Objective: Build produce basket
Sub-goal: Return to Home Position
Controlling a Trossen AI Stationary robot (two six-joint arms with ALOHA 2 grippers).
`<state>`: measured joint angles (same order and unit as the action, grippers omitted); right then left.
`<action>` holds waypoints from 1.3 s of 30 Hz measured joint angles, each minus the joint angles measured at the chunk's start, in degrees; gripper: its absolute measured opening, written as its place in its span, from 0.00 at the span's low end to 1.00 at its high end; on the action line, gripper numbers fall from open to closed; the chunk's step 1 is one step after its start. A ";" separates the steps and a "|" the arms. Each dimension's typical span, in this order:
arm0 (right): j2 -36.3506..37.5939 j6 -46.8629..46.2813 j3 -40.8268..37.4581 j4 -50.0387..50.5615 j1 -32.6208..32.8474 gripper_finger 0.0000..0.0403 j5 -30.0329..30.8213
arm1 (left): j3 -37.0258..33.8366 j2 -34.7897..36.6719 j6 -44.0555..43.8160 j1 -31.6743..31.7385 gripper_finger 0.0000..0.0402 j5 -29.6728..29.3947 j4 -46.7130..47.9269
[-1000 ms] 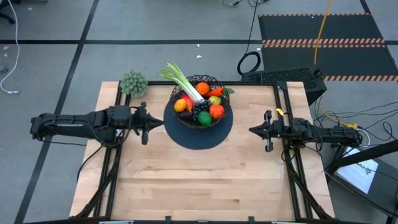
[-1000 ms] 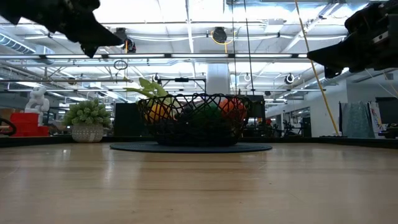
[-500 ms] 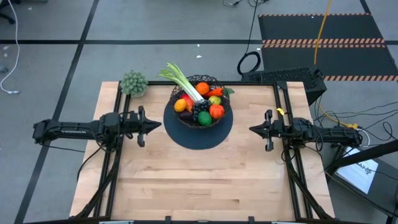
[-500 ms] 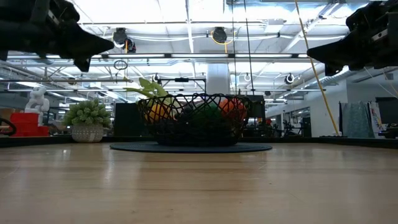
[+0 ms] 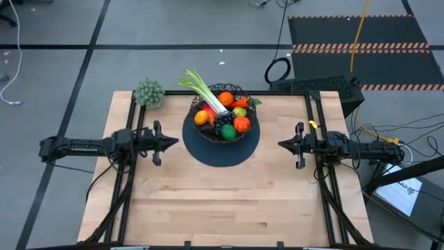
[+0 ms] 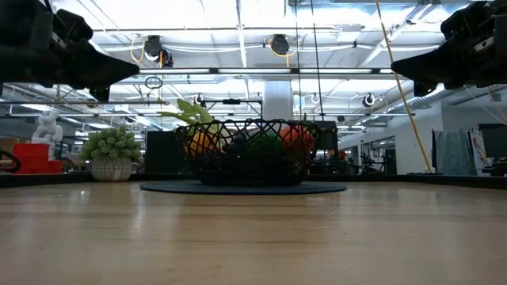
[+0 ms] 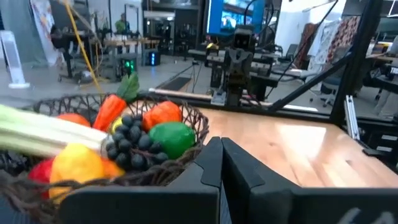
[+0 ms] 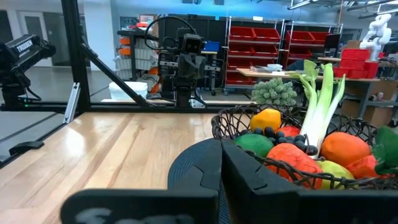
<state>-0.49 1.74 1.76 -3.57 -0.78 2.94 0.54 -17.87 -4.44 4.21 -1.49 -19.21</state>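
Step in hand: I judge that I am pulling back to rest, with nothing left to fetch.
Basket: the basket (image 6: 247,168) sits on a dark round mat (image 5: 222,155) on the worktop (image 5: 222,205), towards its far edge.
Produce: all of it that I can see lies inside the basket. There is the orange (image 5: 226,98), carrot (image 5: 240,103), lemon (image 5: 201,117), grapes (image 5: 223,121) and lime (image 5: 228,132).
Leek: the leek (image 5: 205,90) runs from the basket's middle out over its far-left rim, with the leafy end hanging clear.
Left fingers: my left fingers (image 5: 171,142) are pressed together and hold nothing. They point past the near side of the basket from its left side, near the mat's edge and raised above the worktop.
Right fingers: my right fingers (image 5: 284,145) are also pressed together and empty. They point past the near side of the basket from its right side.
Nearer arm: the left, by a little.
Key relation: the basket lies between both sets of fingers but off their lines, towards the far edge, so going home means drawing straight back from it.
Risk: low, I think. Only the overhanging leek and the carrot's leaves reach past the rim, and the leek points away from both arms.
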 joint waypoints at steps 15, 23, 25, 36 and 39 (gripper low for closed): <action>0.00 0.00 0.00 -0.02 0.00 0.00 -0.02 | 0.02 10.33 1.75 0.00 0.00 2.29 17.39; 0.00 0.00 0.00 -0.02 0.00 0.00 -0.04 | 0.13 11.78 2.70 0.00 0.00 1.77 18.48; 0.00 0.00 0.00 -0.04 0.00 0.00 -0.04 | 0.13 11.80 3.03 -0.02 0.00 2.41 18.48; 0.00 0.00 0.00 -0.04 0.00 0.00 -0.04 | 0.13 11.78 6.56 -0.07 0.01 2.73 18.52; 0.00 0.00 0.00 -0.03 0.00 0.00 -0.04 | 0.13 11.78 8.55 -0.07 0.01 2.64 18.52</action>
<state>-0.49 1.74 1.76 -3.61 -0.78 2.90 0.67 -6.09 4.11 4.14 1.15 -0.69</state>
